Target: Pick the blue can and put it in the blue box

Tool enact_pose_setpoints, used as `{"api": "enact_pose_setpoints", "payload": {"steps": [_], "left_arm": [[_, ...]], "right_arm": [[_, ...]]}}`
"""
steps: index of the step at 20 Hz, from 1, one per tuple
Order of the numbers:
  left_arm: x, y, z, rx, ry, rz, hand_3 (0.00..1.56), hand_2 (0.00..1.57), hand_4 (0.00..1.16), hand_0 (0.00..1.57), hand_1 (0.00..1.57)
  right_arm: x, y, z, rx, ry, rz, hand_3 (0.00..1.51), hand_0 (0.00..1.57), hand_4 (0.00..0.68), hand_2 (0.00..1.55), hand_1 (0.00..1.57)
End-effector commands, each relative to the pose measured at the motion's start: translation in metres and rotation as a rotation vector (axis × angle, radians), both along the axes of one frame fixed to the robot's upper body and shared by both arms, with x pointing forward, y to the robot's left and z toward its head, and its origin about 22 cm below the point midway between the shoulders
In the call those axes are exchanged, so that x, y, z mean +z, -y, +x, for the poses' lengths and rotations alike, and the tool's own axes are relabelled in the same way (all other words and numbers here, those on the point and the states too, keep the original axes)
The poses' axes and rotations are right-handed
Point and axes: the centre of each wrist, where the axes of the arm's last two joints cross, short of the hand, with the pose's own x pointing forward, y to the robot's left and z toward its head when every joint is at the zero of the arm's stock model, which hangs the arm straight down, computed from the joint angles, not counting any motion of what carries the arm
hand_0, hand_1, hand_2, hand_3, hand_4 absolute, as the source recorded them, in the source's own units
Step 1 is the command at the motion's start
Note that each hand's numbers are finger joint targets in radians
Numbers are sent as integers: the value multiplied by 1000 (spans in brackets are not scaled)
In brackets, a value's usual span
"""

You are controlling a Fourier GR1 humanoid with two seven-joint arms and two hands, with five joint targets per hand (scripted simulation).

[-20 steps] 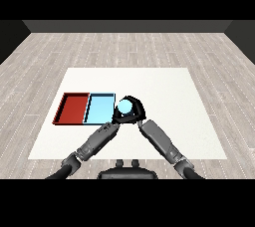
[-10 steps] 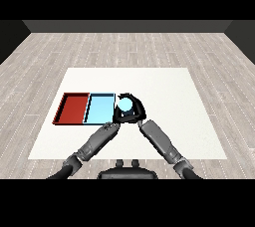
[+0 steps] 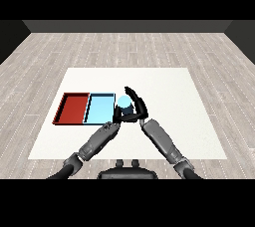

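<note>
The blue can [image 3: 123, 103] stands upright just off the right edge of the light blue tray [image 3: 98, 108], near the middle of the table. My right hand [image 3: 136, 107] is curled round the can from its right side. Its thumb crosses in front, low on the can, and hides the can's lower part. My left hand [image 3: 117, 117] sits close below and left of the can, by the tray's near right corner. The tray holds nothing.
A red tray [image 3: 72, 108] lies against the left side of the light blue tray. The white table [image 3: 174, 96] stretches out to the right and beyond the can.
My right hand has moved its fingers around the can, which has stayed about where it was. The left hand has hardly moved.
</note>
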Motion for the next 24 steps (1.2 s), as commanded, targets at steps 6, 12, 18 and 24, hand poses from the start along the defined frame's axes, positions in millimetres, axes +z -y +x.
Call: {"api": "enact_pose_setpoints", "payload": {"steps": [6, 12, 18, 24], "left_arm": [[-5, -29, 11, 49, -41, -46, 1490, 1571, 1142, 1571, 1571], [-6, -33, 15, 137, 23, -4, 1476, 1571, 1145, 1571, 1571], [8, -76, 37, 223, 37, 78, 1476, 1563, 1150, 1571, 1571], [30, -150, 65, 310, -46, 132, 1484, 1569, 1130, 1571, 1571]], "right_arm": [[23, 48, 20, -66, 4, 220, 0, 0, 0, 0, 0], [41, 101, -15, -101, 106, 282, 0, 0, 0, 0, 0], [47, 146, -38, -192, 123, 335, 0, 0, 0, 0, 0], [15, 159, -36, -236, 111, 353, 0, 0, 0, 0, 0]]}}
